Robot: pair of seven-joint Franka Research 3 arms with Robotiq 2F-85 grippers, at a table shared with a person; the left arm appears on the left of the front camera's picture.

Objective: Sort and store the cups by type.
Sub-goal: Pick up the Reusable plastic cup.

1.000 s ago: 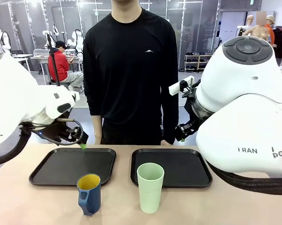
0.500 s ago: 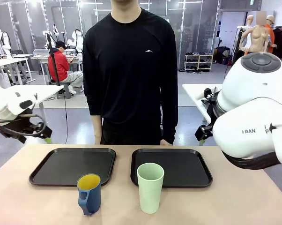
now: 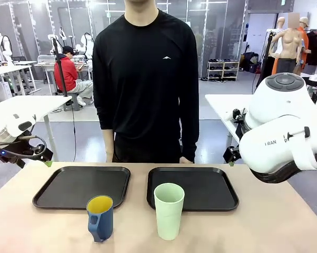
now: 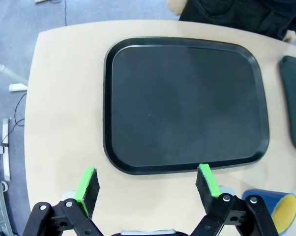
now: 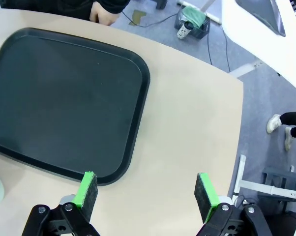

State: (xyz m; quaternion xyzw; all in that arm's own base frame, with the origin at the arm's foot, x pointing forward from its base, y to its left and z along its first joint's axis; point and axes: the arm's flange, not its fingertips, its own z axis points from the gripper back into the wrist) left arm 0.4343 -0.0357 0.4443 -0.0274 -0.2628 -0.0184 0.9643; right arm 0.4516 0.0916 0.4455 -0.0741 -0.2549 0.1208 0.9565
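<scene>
Green-padded jaws gape empty, left and right, over open table (image 4: 59, 123) outside trays (image 3: 74, 184).

Tumbler (image 3: 169, 211) — pale mint-green, plain. Mug (image 3: 100, 221): dark blue outside, yellow inside. Left tray (image 3: 82, 185) and right tray (image 3: 192, 187) both matte black. Table (image 3: 274, 226) light tan, unpatterned. Left gripper (image 4: 147, 186) and right gripper (image 5: 146, 189) black, with bright green pads (image 4: 88, 186). Left arm (image 3: 6, 121) and right arm (image 3: 285, 153) white — dark lettering on the right one. Person's shirt (image 3: 145, 74) black, small white chest mark.
</scene>
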